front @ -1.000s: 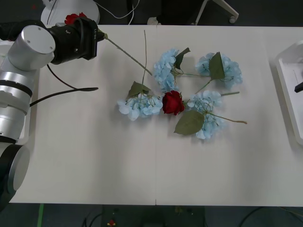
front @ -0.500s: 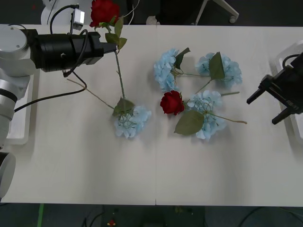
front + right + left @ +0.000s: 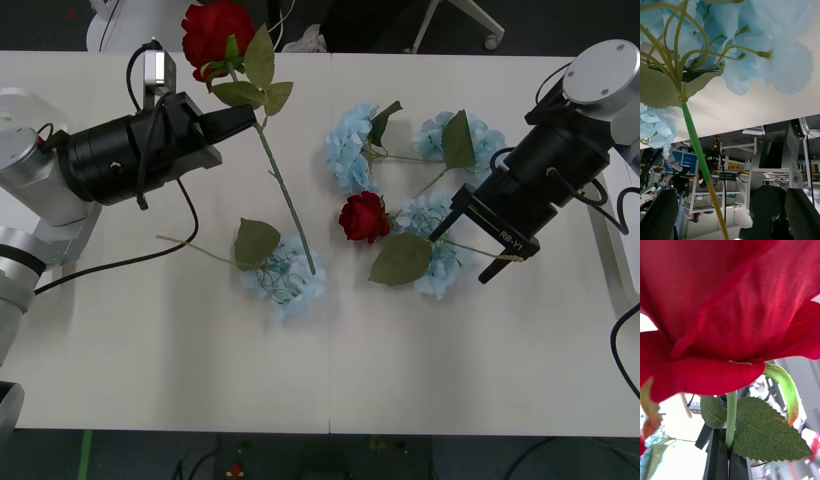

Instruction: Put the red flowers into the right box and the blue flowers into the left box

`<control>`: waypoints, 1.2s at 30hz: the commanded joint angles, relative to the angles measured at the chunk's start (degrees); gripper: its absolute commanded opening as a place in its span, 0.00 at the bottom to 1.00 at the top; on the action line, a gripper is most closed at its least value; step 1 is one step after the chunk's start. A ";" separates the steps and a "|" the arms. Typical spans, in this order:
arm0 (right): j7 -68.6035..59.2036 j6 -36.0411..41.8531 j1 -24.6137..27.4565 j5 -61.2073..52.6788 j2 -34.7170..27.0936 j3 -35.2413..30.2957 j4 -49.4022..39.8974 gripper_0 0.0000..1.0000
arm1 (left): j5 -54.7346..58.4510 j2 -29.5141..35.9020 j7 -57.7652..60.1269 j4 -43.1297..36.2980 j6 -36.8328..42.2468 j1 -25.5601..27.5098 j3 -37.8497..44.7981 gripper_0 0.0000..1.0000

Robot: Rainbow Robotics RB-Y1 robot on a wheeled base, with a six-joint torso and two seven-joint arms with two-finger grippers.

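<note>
Holding a red rose (image 3: 214, 32) by its stem, our left gripper (image 3: 232, 117) sits in the upper left of the front view, fingers pressed together on the stalk just under the bloom, as the left wrist view confirms. The rose's long stem (image 3: 288, 198) slants down to the centre-left, and its tip ends over a blue cluster (image 3: 289, 279) lying on the desk (image 3: 150, 340); we cannot tell whether the two touch. If they are tangled, carrying the rose away could drag that blue cluster along.

Our bigger worry is destination: this rose belongs in the right box (image 3: 612, 235), at the far right edge of the frame, while we hold it on the opposite side, so it could easily end up in the wrong box.

Our right gripper (image 3: 461, 240) hovers at centre right with fingers spread, over a blue flower stem (image 3: 482, 252) beside another blue cluster (image 3: 435, 240). Its wrist view shows that stem (image 3: 702, 168) between the spread fingers. A second red rose (image 3: 364, 216) lies near that cluster, so closing carelessly could snag leaves or nudge it. Both arms crossing the middle could also collide.
</note>
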 commanded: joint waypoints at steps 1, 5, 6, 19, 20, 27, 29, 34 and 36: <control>-1.20 -0.36 -3.04 0.32 1.91 0.71 0.89 0.82 | -0.16 2.11 -6.67 -6.34 -2.73 1.05 -3.94 0.00; -1.11 -0.36 -3.66 -0.03 1.82 0.62 0.89 0.82 | -2.10 2.20 -6.76 -9.77 -6.60 1.49 -8.34 0.00; -1.11 -0.36 -3.66 -0.21 1.82 0.45 0.89 0.83 | -2.54 2.20 -6.67 -11.26 -8.36 1.84 -9.48 0.00; -1.03 0.34 -4.36 -1.09 -0.55 -1.75 1.16 0.84 | 0.54 -0.88 -4.56 -20.22 -25.32 3.16 -18.27 0.00; -0.67 0.60 -4.62 -1.35 -1.43 -2.54 1.16 0.85 | 1.24 -1.06 -4.47 -20.75 -27.08 3.16 -18.97 0.00; 12.95 2.63 -4.80 -4.52 -11.45 -7.20 0.54 0.92 | 5.64 -2.20 -4.03 -22.25 -32.79 3.16 -21.78 0.00; 22.18 3.15 -4.54 -4.96 -15.14 -7.29 0.54 0.92 | 7.13 -2.20 -3.86 -22.86 -33.76 3.16 -22.49 0.00; 45.03 2.89 -0.40 -5.31 -22.00 -10.72 -0.25 0.93 | 8.98 -2.20 -3.51 -23.04 -34.11 3.16 -22.84 0.00; 51.62 2.54 2.94 -5.31 -23.76 -13.35 -2.10 0.93 | 9.59 -2.37 -3.42 -23.04 -34.20 3.16 -22.84 0.00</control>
